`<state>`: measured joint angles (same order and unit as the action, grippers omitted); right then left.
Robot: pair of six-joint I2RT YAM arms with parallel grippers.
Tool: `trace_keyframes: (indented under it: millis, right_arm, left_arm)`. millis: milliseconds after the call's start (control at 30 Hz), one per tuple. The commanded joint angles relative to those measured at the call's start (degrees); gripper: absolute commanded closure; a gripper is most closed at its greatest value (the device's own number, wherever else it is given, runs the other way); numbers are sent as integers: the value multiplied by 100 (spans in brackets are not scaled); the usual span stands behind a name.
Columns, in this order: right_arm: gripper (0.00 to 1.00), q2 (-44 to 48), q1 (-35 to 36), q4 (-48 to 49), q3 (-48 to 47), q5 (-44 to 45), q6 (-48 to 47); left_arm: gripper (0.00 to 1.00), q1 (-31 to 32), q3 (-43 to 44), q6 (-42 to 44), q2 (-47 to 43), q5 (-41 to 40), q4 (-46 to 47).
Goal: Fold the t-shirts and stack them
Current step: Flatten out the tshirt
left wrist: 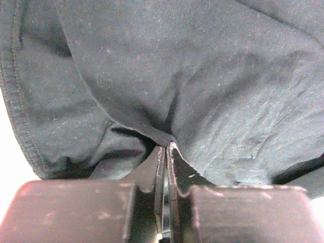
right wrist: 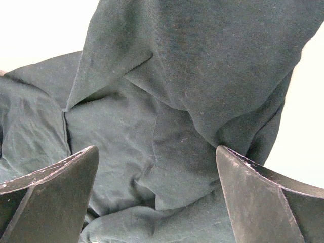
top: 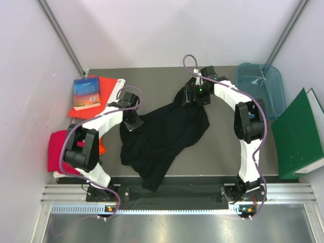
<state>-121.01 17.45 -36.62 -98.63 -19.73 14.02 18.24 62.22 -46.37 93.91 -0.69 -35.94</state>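
- At the far left edge of the desk (top: 223,152) I see the pink t-shirt (top: 56,152), a folded rectangle lying flat.
- Behind it, toward the far left corner, a blue book (top: 86,92) rests on a flat red sheet (top: 110,87).
- My left gripper (left wrist: 166,148) is pressed together on a pinched fold of the black t-shirt (top: 162,136), at the shirt's left side.
- The black t-shirt sits crumpled in the middle of the desk, its lower end trailing over the near edge.
- My right gripper (right wrist: 157,177) is at the shirt's far right corner with its fingers (right wrist: 61,187) spread wide. Wrinkled black cloth fills the wrist view beyond them, and I cannot tell whether they touch it.
- A clear blue tub (top: 259,83) stands in the far right corner, with a green binder (top: 298,134) just beside it at the right edge.
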Motion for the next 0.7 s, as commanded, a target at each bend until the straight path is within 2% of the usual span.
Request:
trace_keyframes:
  millis: [0, 167, 400, 667]
  right_arm:
    - [1, 455, -75, 59, 37, -14, -93]
    - [1, 543, -251, 181, 45, 30, 12]
    - [0, 202, -778, 717, -534, -374, 584]
    - [2, -1257, -946, 1455, -1719, -690, 1357]
  left_arm:
    - [100, -31, 317, 155, -135, 16, 157]
    - [100, -127, 764, 260, -452, 42, 167]
    - [100, -329, 1565, 436, -944, -484, -123]
    - [100, -488, 1671, 444, -1523, -353, -519]
